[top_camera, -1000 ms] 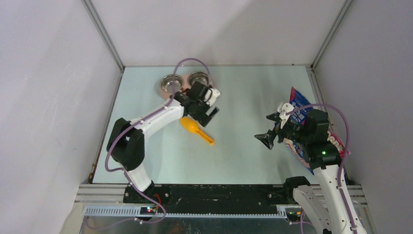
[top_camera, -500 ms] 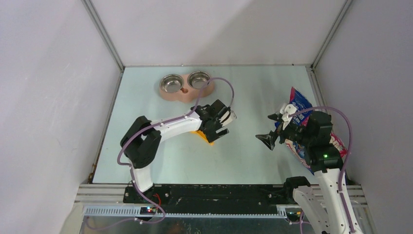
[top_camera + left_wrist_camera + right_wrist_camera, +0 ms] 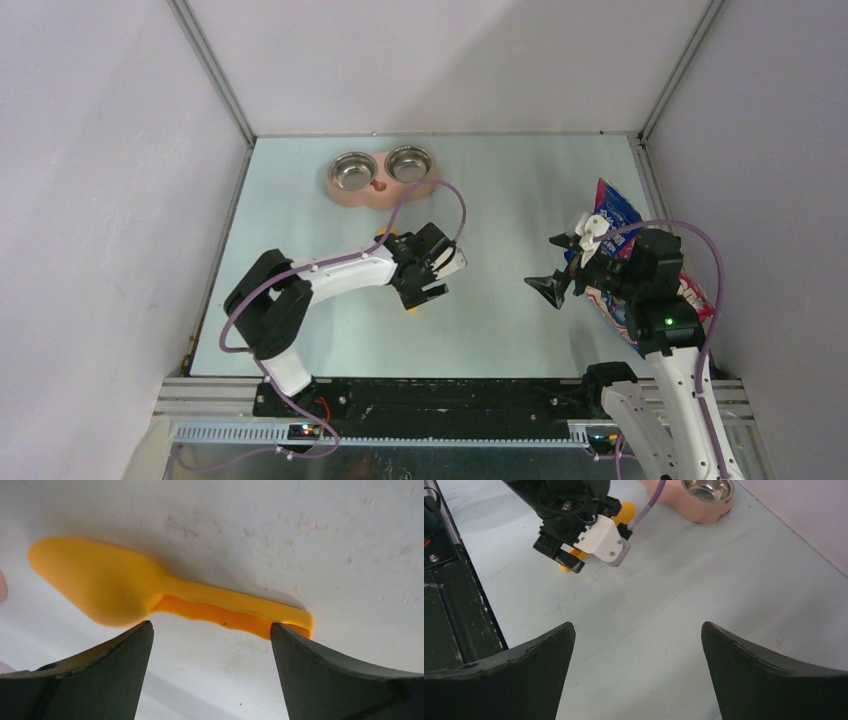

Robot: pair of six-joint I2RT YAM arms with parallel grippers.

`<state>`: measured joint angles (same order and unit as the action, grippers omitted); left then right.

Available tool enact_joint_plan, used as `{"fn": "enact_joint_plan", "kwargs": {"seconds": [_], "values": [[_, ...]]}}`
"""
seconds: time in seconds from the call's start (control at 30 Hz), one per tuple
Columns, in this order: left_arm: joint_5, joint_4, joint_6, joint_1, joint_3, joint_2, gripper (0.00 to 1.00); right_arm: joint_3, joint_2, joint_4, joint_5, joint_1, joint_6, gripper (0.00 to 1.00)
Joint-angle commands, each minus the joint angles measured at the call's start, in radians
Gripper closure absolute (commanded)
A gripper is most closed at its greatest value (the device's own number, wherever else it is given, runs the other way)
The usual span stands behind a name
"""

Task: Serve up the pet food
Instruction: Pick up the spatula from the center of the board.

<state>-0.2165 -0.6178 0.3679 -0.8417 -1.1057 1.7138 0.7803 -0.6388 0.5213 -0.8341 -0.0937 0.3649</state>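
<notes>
Pet food bag point(image 3: 612, 213), glossy blue, pink and white, lay at the right edge of the overhead view. It was partly under the right arm and well apart from everything at centre.

The left gripper point(image 3: 440, 278) pointed down at the table point(image 3: 520, 200) just below centre frame, its jaws spread wide and clamped on nothing. In its wrist view the two dark fingers point(image 3: 107, 670) stood either side of the yellow scoop point(image 3: 165, 595). The scoop lay across the frame, bowl at the left and handle running right. The handle's end sat just behind the right-hand fingertip; whether they touched could not be told. The left arm reached low from its base at lower left, elbow folded back, forearm stretched toward centre. Beyond it, at upper centre, stood the pink feeder point(image 3: 383, 187) with two steel bowls point(image 3: 352, 172).

The right gripper point(image 3: 555, 262) hung above the table at right of centre, jaws fully apart and empty, facing left toward the other arm.

Print on the pet food bag was too small to read.

A second before, the left gripper had hovered by the feeder's right-hand bowl, with the scoop in plain sight below it. Half a second before, it was over the scoop's handle, slightly higher and further right in frame. Now it covered nearly all of the scoop. The right arm and the bag had not shifted.
</notes>
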Motion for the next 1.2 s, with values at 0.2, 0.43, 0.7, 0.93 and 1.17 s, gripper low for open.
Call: {"fn": "enact_joint_plan", "kwargs": {"seconds": [0.2,0.43,0.7,0.93,1.17], "values": [[-0.116,0.015,0.028,0.047,0.139,-0.153,0.06,0.000,0.014,-0.032,-0.025,0.010,-0.027,0.00],[-0.128,0.029,0.013,0.173,0.150,-0.193,0.06,0.000,0.026,-0.036,-0.047,0.027,-0.042,0.00],[-0.090,0.049,0.019,0.231,0.173,-0.359,0.01,0.000,0.030,-0.038,-0.057,0.036,-0.048,0.00],[-0.032,0.030,-0.117,0.285,0.138,-0.371,0.00,0.000,0.029,-0.039,-0.060,0.037,-0.051,0.00],[0.050,0.001,-0.249,0.387,0.081,-0.208,0.00,0.000,0.030,-0.040,-0.064,0.036,-0.052,0.00]]}}
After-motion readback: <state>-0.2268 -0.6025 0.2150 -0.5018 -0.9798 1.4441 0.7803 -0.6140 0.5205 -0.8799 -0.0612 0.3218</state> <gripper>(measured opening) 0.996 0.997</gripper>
